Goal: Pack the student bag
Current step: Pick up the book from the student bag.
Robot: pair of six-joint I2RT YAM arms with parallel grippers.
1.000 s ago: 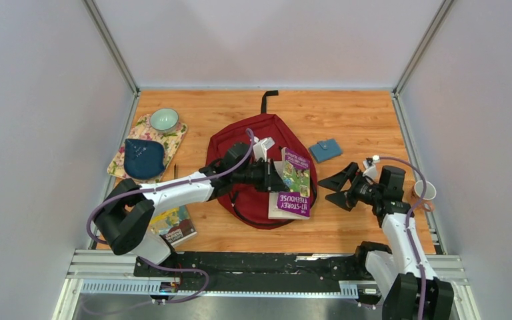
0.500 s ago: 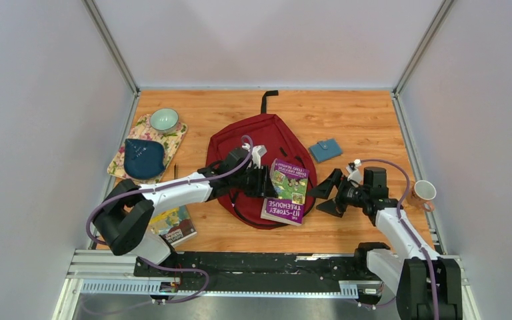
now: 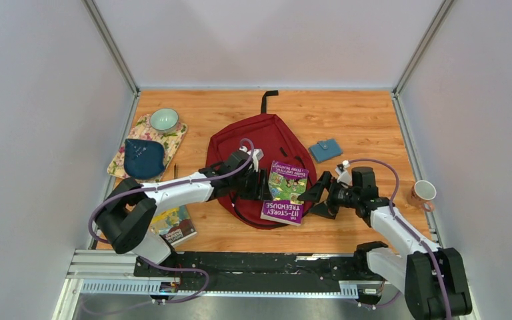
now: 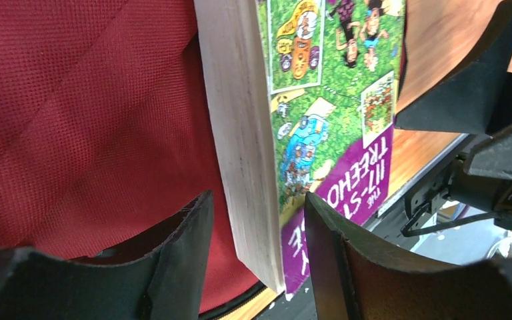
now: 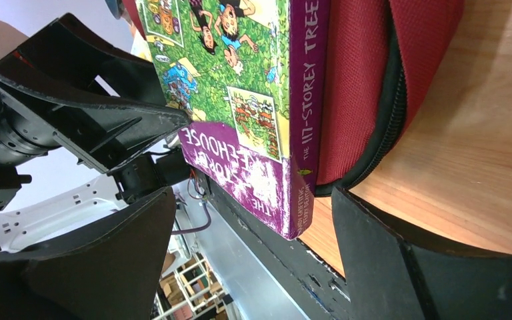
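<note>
The dark red student bag (image 3: 257,137) lies flat in the middle of the table. A purple and green book (image 3: 285,192) rests on its front right part. My left gripper (image 3: 264,185) is open. Its jaws straddle the book's page edge (image 4: 240,120) with a gap on each side, over the red bag fabric (image 4: 93,100). My right gripper (image 3: 313,199) is open wide at the book's near right corner. In the right wrist view, the book's spine (image 5: 303,100) and the bag's zipped edge (image 5: 360,80) sit between its fingers.
A blue wallet (image 3: 325,149) lies right of the bag. A cup (image 3: 423,193) stands at the right edge. A floral mat (image 3: 173,137) at the left bears a green bowl (image 3: 164,120) and a dark blue pouch (image 3: 143,158). Another book (image 3: 173,225) lies near left.
The book has come down from a tilted, raised pose to lie flatter on the bag, shifted left. My right gripper has moved left up to the book's corner.
</note>
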